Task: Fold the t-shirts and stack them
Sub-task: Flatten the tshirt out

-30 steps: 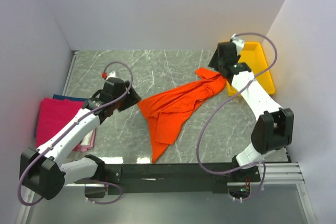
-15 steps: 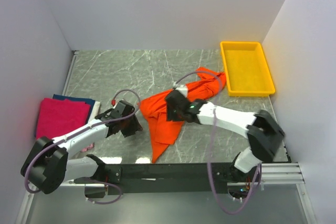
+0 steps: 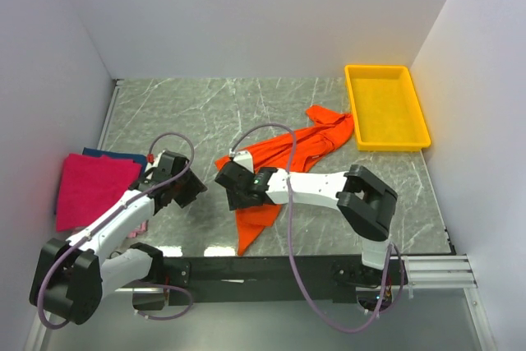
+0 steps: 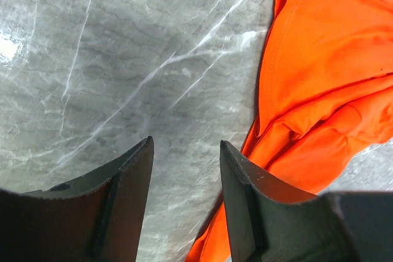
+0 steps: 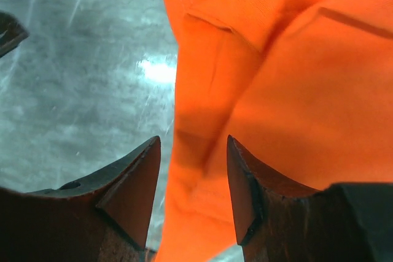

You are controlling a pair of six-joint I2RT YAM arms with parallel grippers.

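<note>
A bright orange t-shirt (image 3: pixel 289 150) lies crumpled and stretched across the middle of the marble table, from near the yellow tray toward the front edge. My right gripper (image 3: pixel 225 183) is open and low over the shirt's left edge; the right wrist view shows the orange cloth (image 5: pixel 276 78) between and beyond the jaws (image 5: pixel 193 151). My left gripper (image 3: pixel 196 190) is open and empty over bare marble just left of the shirt; the left wrist view shows the shirt (image 4: pixel 325 90) beside the right finger (image 4: pixel 245 200). A folded magenta-pink shirt (image 3: pixel 89 187) lies at the far left on a dark blue one (image 3: pixel 115 154).
The yellow plastic tray (image 3: pixel 421 125) stands at the back right, near the shirt's far end. White walls close in the table on three sides. The black arm rail (image 3: pixel 263 269) runs along the front edge.
My right arm has swung from the yellow tray leftward across the shirt to its left edge. My left gripper has come forward and a little left. The shirt's left part lies as before.
</note>
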